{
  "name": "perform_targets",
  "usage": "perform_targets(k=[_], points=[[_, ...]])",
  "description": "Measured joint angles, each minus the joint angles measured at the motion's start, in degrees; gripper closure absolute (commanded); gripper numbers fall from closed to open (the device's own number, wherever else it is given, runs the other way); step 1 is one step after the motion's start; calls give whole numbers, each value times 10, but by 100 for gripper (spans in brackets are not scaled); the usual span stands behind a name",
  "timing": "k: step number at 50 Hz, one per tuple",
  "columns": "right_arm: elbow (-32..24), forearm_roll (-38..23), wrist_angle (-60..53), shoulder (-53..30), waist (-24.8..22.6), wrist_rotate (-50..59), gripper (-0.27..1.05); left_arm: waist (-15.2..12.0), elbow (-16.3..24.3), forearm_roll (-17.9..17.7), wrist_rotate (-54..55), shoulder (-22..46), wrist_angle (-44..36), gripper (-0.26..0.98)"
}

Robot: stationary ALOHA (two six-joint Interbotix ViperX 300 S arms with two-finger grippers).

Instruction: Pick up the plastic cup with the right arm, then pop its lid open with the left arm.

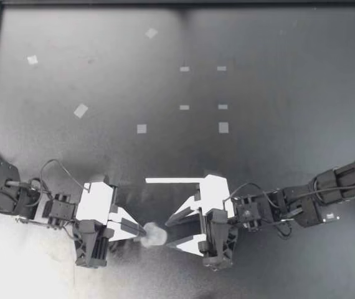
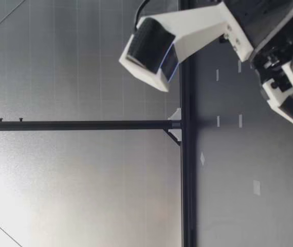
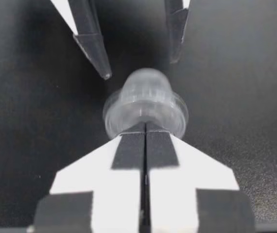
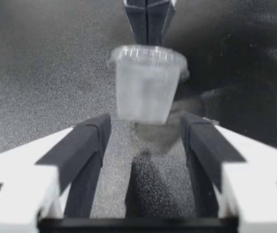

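In left hand: clear cup sideways, base toward right hand.

The cup is between my left gripper and my right gripper; tape marks lie behind on the table.

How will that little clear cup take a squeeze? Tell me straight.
Probably light: the left hand holds the clear cup by a pinch at its rim alone. Likely flexible: its walls look thin and see-through, so a hard squeeze from the open right hand may dent it. Its smooth, tapered sides could slip.
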State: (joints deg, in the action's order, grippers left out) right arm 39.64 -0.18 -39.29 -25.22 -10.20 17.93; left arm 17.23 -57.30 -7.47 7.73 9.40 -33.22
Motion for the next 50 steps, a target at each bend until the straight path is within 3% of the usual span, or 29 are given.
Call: perform_targets(k=[36, 50], points=[[-68, 0, 122, -5, 4, 34, 16, 0, 2, 0, -1, 6, -22, 85], [-90, 0, 157, -17, 9, 41, 25, 1, 1, 0, -1, 13, -33, 85]])
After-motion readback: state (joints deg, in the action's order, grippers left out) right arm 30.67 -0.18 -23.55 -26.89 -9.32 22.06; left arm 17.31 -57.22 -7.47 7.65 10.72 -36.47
